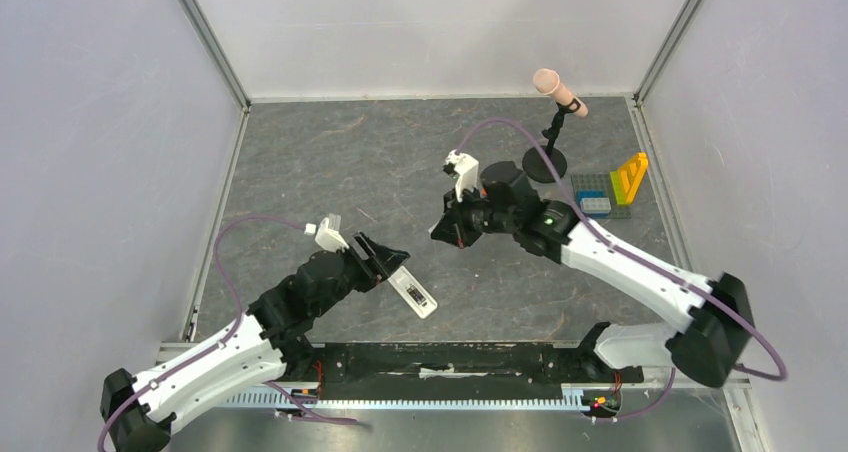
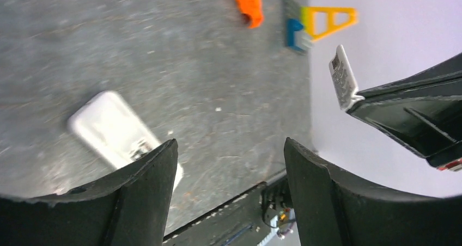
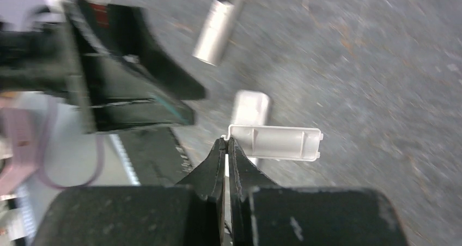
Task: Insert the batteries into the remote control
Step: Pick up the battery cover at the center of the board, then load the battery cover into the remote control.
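The white remote control (image 1: 413,292) lies flat on the grey table, recess side up, just right of my left gripper (image 1: 385,257). In the left wrist view the remote control (image 2: 117,129) sits partly behind the left finger, and my left gripper (image 2: 229,148) stands open and empty above bare table. My right gripper (image 3: 226,141) is shut on the edge tab of a white battery cover (image 3: 275,142), held above the table near the remote control (image 3: 250,109). A grey battery (image 3: 215,31) lies beyond. From above, my right gripper (image 1: 445,234) hangs over the table's middle.
A microphone stand (image 1: 545,162) rises at the back right. Beside it sits a grey baseplate with coloured bricks (image 1: 610,192). An orange oblong thing (image 2: 248,4) lies near those bricks. The black rail (image 1: 450,362) runs along the near edge. Walls close in three sides.
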`<state>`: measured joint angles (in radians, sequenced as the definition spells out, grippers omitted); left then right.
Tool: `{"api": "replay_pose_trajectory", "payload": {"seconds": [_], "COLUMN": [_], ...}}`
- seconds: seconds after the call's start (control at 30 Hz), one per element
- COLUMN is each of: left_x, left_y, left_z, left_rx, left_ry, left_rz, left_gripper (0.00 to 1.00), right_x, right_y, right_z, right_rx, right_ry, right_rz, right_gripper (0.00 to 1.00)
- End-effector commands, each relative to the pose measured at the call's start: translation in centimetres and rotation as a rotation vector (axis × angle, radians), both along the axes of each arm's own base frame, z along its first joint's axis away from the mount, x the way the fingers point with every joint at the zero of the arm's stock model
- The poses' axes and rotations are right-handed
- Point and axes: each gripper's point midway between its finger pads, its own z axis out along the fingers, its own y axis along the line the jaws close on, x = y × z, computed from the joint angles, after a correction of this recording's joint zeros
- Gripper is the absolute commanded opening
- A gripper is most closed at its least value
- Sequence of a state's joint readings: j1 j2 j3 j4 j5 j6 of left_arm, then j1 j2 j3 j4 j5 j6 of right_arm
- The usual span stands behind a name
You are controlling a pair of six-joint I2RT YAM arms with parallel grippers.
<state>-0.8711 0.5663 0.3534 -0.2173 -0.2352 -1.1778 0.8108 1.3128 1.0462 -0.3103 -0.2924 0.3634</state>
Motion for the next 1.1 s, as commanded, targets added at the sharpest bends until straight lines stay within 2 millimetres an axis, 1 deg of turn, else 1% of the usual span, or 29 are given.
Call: {"api": "replay_pose_trajectory", "payload": {"seconds": [0.0, 0.03, 0.07, 0.17, 0.27, 0.33, 0.4, 0.5, 0.53, 0.57, 0.6, 0.63, 0.67, 0.73, 0.8, 0.87, 1.0, 1.07], "left_x": [0.1, -0.1, -0.2, -0.3, -0.9, -1.6, -2.1, -3.3, -3.8, -4.0, -4.4, -4.5, -4.8, -5.2, -5.7, -6.3, -7.4, -7.6], "left_y": [-2.4, -2.5, -2.5, -1.7, -1.2, -1.6, -2.5, -4.4, -4.9, -5.3, -5.4, -5.8, -5.8, -6.1, -6.1, -5.9, -4.6, -4.2], "left_z": [7.7, 9.1, 10.1, 13.4, 17.1, 19.3, 20.7, 23.1, 24.2, 24.6, 25.6, 25.7, 26.4, 26.9, 27.4, 27.9, 29.0, 29.2], "left_rx": [-0.122, -0.140, -0.143, -0.075, -0.065, -0.089, -0.130, -0.298, -0.368, -0.429, -0.490, -0.527, -0.570, -0.620, -0.668, -0.720, -0.826, -0.855], "left_ry": [-0.320, -0.375, -0.413, -0.569, -0.696, -0.746, -0.735, -0.695, -0.703, -0.687, -0.703, -0.696, -0.720, -0.743, -0.767, -0.793, -0.837, -0.833], "left_rz": [-0.151, -0.168, -0.178, -0.199, -0.217, -0.259, -0.306, -0.386, -0.411, -0.426, -0.439, -0.452, -0.467, -0.497, -0.527, -0.551, -0.555, -0.554], "left_gripper": [0.77, 0.77, 0.77, 0.77, 0.77, 0.77, 0.76, 0.74, 0.74, 0.74, 0.73, 0.73, 0.72, 0.72, 0.71, 0.70, 0.69, 0.69], "right_x": [-4.2, -5.1, -6.0, -8.7, -11.2, -12.7, -14.0, -15.5, -15.9, -16.2, -16.8, -17.1, -17.6, -18.5, -19.1, -19.0, -18.8, -18.7], "right_y": [1.1, 1.1, 0.8, 0.1, -0.8, -1.4, -1.9, -2.7, -2.9, -3.1, -3.4, -3.7, -4.0, -4.7, -5.3, -5.3, -5.3, -5.3], "right_z": [8.3, 9.7, 11.0, 15.1, 18.5, 20.7, 22.0, 23.2, 23.5, 23.7, 24.3, 24.5, 24.9, 25.7, 26.4, 26.7, 26.9, 27.0], "right_rx": [0.285, 0.323, 0.359, 0.477, 0.588, 0.662, 0.719, 0.796, 0.826, 0.848, 0.883, 0.914, 0.945, 1.011, 1.059, 1.073, 1.085, 1.091], "right_ry": [-0.001, -0.012, -0.025, -0.072, -0.113, -0.140, -0.144, -0.157, -0.153, -0.143, -0.138, -0.137, -0.117, -0.095, -0.084, -0.071, -0.067, -0.071], "right_rz": [0.169, 0.205, 0.236, 0.342, 0.439, 0.499, 0.545, 0.603, 0.618, 0.631, 0.648, 0.664, 0.679, 0.716, 0.739, 0.737, 0.722, 0.717], "right_gripper": [0.00, 0.00, 0.00, 0.00, 0.00, 0.00, 0.00, 0.00, 0.00, 0.00, 0.00, 0.00, 0.00, 0.00, 0.00, 0.00, 0.00, 0.00]}}
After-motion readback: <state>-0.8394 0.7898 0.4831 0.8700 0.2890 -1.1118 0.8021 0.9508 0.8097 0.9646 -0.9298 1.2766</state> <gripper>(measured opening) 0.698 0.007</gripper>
